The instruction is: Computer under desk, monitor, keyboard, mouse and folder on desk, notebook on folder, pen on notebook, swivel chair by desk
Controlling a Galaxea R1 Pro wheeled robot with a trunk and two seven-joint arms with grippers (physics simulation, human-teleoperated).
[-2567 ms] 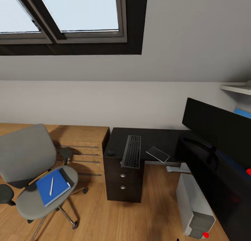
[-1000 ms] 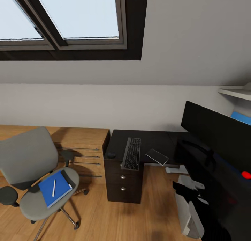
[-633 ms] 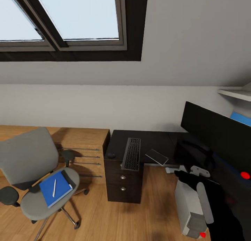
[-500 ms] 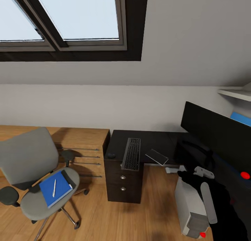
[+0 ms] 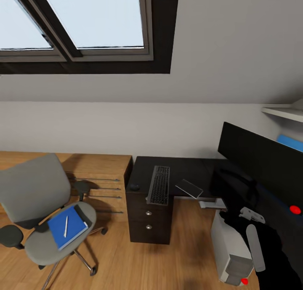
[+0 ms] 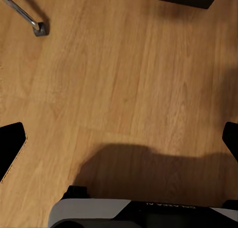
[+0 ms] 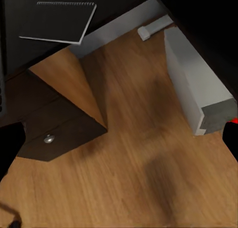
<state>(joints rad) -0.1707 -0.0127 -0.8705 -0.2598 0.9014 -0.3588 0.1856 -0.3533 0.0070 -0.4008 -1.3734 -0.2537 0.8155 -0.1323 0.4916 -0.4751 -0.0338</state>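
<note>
On the left, the grey swivel chair carries the blue folder with a white pen lying on it. The dark desk holds the keyboard, a black mouse and a grey spiral notebook. At the right the black monitor stands on the desk, and the grey computer tower sits on the floor below. My right arm hangs in front of the tower. My right gripper and my left gripper are open and empty above the floor.
A wooden drawer unit stands between chair and desk. The desk's drawers face me. A white shelf juts out at upper right. A chair caster rests on the wood floor.
My right arm has come up into view at the lower right, in front of the computer tower, and drifted rightward. The camera shifted slightly; chair and desk items stayed put.
</note>
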